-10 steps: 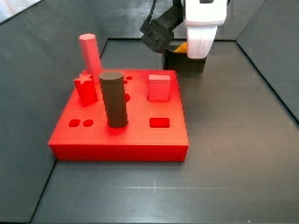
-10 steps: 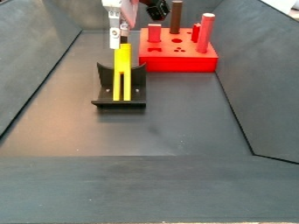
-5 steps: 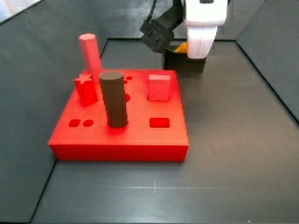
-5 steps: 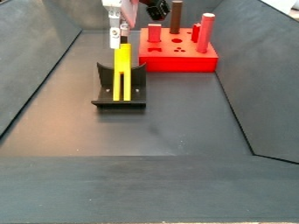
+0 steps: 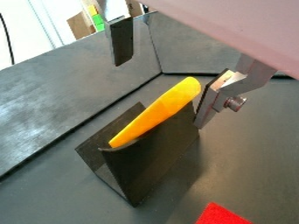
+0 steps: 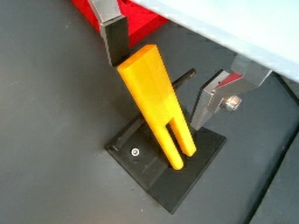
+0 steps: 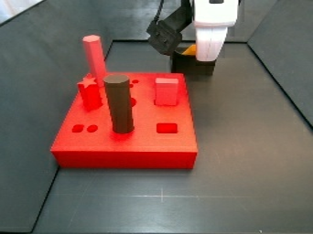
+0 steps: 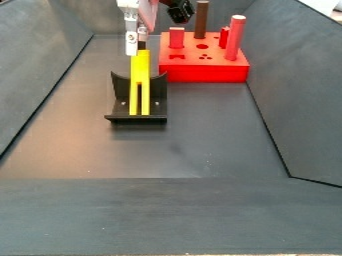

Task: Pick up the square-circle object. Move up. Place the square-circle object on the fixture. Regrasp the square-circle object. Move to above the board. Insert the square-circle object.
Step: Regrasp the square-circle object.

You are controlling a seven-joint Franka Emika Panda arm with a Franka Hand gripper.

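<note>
Nearest you in a side view sits the fixture (image 8: 138,108), a dark L-shaped bracket on its base plate, with the square-circle object (image 8: 139,80) leaning upright against its back wall, the forked end down on the plate. Just above it, toward 12 o'clock, hangs the gripper (image 8: 132,40). In both wrist views its fingers (image 6: 112,33) stand parted, one plate on each side of the yellow piece's upper end with floor showing in the gaps, so the jaws are open and hold nothing. You are at the regrasp step.

Watch three things from here:

- The piece only leans on the bracket. If one finger (image 5: 219,94) meets it before the other as you close, it may slide along the wall or tip off the plate.
- In a wrist view the yellow piece (image 6: 156,99) looks nearer one plate than the other. Closing off-centre could twist it in the pads, and a skewed grip would likely jam later at the hole.
- Gripping too near the top end gives little hold; the piece could swing as you lift.

Farther off, at about 1 o'clock, lies the red board (image 8: 205,58). Its dark cylinder (image 7: 117,105) and tall pink-red hexagonal peg (image 7: 91,57) stand high, so a low carry could strike them.
</note>
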